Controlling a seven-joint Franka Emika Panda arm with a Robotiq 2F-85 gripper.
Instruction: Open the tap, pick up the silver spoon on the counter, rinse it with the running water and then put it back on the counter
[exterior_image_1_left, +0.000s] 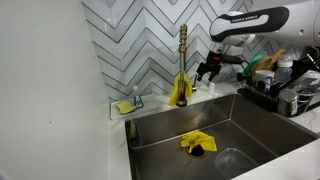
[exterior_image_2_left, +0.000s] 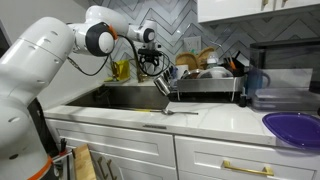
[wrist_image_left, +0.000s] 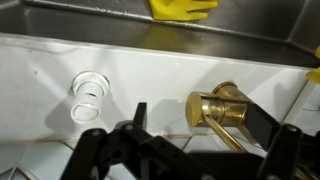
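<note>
The white arm is reaching over the back of the sink, and nothing of the job is looking done yet. The tabletop is running round the sink. The gold tap is standing upright on it, just behind the sink's back edge. A yellow rubber glove is lying inside the sink. The tool is hovering just beside the tap, above that back edge, with its jaws spread wide and gripping nothing. In the wrist view the tap is showing just ahead of the spread fingers, but I cannot tell whether anything is touching. The silver spoon is lying flat on the tabletop just beside the sink's rim, well apart from the tool. I am seeing no running water falling into the sink. So I am judging that opening the tap, picking up the spoon, rinsing it and putting it back are all waiting to be done.
</note>
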